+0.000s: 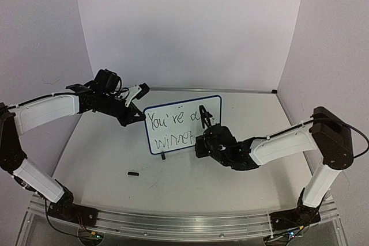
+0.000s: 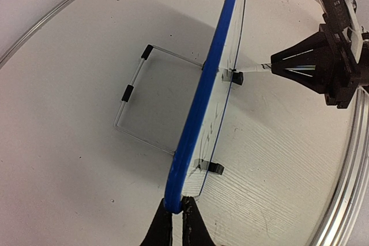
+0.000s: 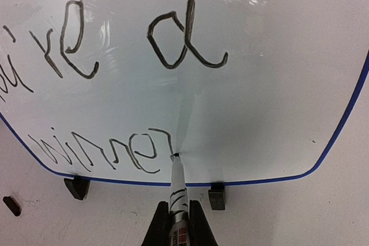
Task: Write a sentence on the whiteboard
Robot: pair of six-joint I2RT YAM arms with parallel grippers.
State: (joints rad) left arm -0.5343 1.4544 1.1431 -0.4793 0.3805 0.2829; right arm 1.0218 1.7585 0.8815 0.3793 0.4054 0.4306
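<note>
The whiteboard (image 1: 196,113) stands upright on its black feet mid-table, blue-framed. The sentence (image 1: 173,128) reads "You're a" over "winner" in black marker; it also shows in the right wrist view (image 3: 115,90). My left gripper (image 1: 134,116) is shut on the board's left edge; the left wrist view shows its fingers (image 2: 161,229) clamping the blue frame (image 2: 199,108). My right gripper (image 1: 202,142) is shut on the marker pen (image 3: 177,191), whose tip touches the board at the end of the last letter. The pen also shows in the left wrist view (image 2: 259,67).
A small black cap (image 1: 134,173) lies on the table in front of the board, and it shows at the left edge of the right wrist view (image 3: 10,205). A wire stand (image 2: 135,99) props the board from behind. White walls enclose the table.
</note>
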